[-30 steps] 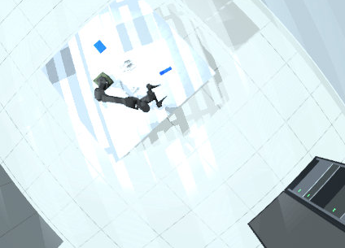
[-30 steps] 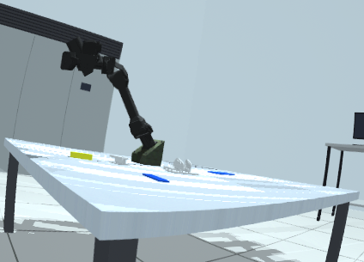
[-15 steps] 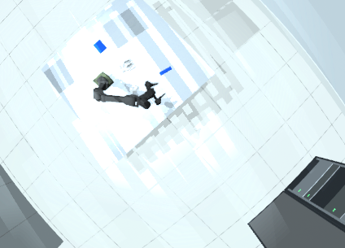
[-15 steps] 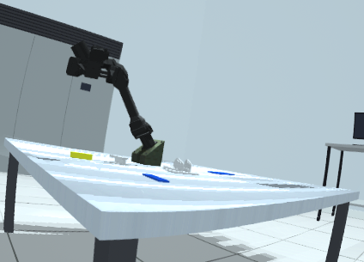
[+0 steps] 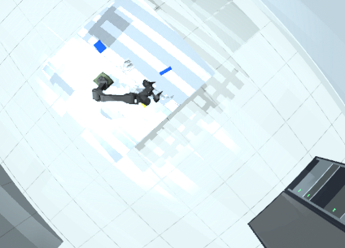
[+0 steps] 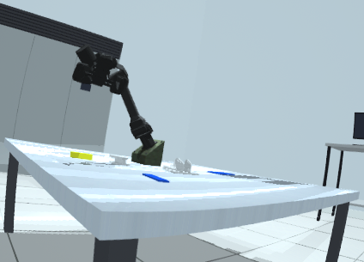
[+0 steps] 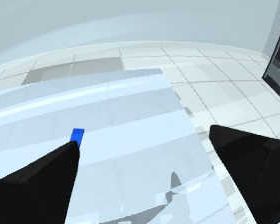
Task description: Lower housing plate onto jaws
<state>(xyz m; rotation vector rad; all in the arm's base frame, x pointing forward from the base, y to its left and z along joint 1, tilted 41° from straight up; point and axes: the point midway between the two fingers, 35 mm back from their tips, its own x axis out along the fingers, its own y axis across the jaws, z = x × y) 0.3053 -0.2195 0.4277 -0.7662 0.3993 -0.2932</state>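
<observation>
My gripper [image 5: 159, 87] [image 7: 145, 140] is open, with nothing between its fingers. In the exterior view it is high above the table, on the raised arm. Pale upright pieces [image 5: 128, 64] [image 6: 183, 166], which look like the jaws on their base, stand on the table away from the gripper. A separate low pale piece [image 6: 120, 161] lies left of the arm's base in the exterior view; it may be the housing plate. Glare and small size hide the pins, the stubs and how the plate sits. Neither piece is seen clearly in the wrist view.
A blue bar [image 5: 165, 71] [image 6: 155, 178] [image 7: 77, 135] and a blue square [image 5: 99, 46] [image 6: 221, 173] lie flat on the table. A yellow block [image 5: 144, 105] [image 6: 81, 155] is partly under the arm in the top view. The arm stands on a green base [image 6: 148, 155].
</observation>
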